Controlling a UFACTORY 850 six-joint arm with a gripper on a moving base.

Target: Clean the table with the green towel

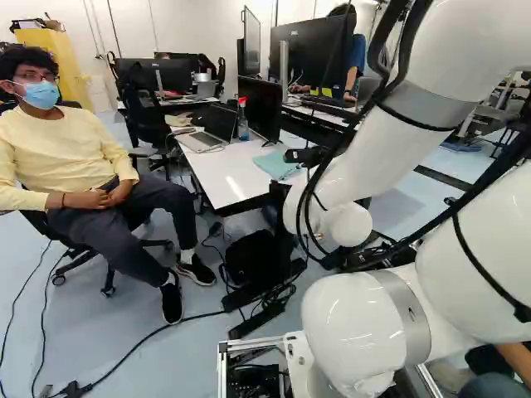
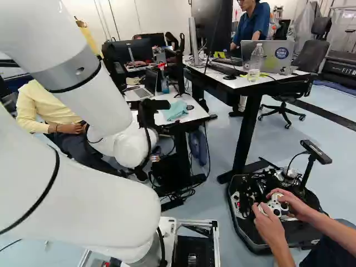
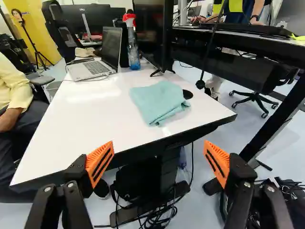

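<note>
My gripper [image 2: 158, 105] shows in the right base view only as a dark part at the arm's end, close before the table. Its fingers stand wide open in the wrist view, and the gripper [image 3: 158, 160] has nothing between its orange pads. Ahead of it is the white table [image 3: 86, 119], whose near edge crosses beyond the fingertips. The green towel [image 3: 159, 101], pale and folded into a loose pad, lies flat on the tabletop near the corner, farther ahead and apart from the fingers.
An open laptop [image 3: 95, 68], a spray bottle [image 3: 134, 52] and a monitor [image 3: 153, 33] stand farther back on the table. A small black round object [image 3: 188, 94] touches or adjoins the towel. Cables lie under the table. A seated person [image 1: 70, 157] is beside the table; a higher desk [image 2: 250, 83] stands opposite.
</note>
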